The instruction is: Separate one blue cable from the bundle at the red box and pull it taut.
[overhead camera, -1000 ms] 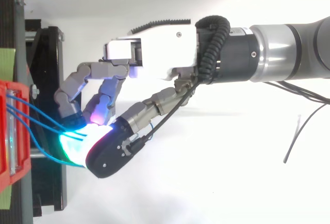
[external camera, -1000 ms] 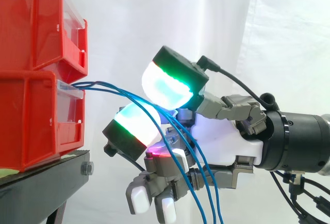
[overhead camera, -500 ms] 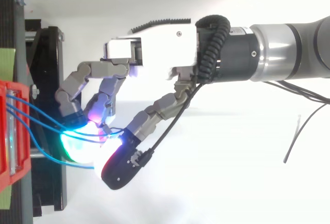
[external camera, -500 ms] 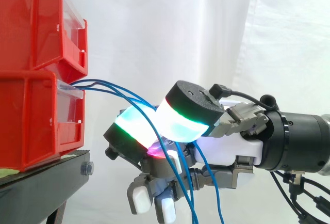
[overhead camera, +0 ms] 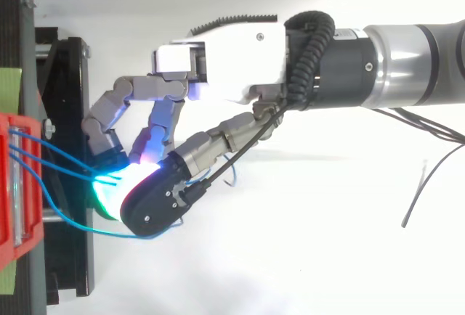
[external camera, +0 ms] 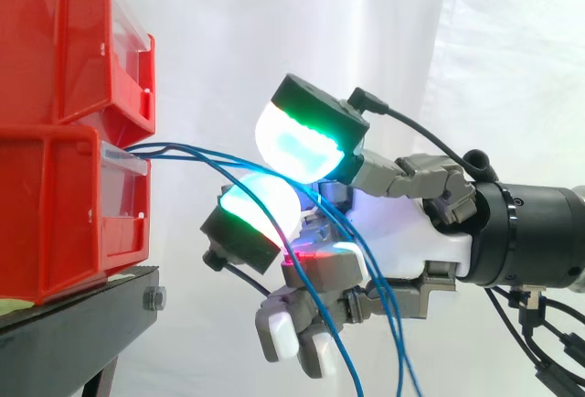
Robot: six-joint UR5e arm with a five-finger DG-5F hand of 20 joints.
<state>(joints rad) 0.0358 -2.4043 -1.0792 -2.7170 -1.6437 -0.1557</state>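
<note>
Blue cables (external camera: 187, 153) trail from the front of the lower red bin (external camera: 55, 214) (it sits at the edge of the black stand (external camera: 82, 324)) into the hand (external camera: 411, 241) just beside it. Whether the hand grips any of them cannot be told.

The arm (external camera: 539, 246) reaches in level from the right — robot hand (external camera: 407, 241) held straight out in line with it.
</note>
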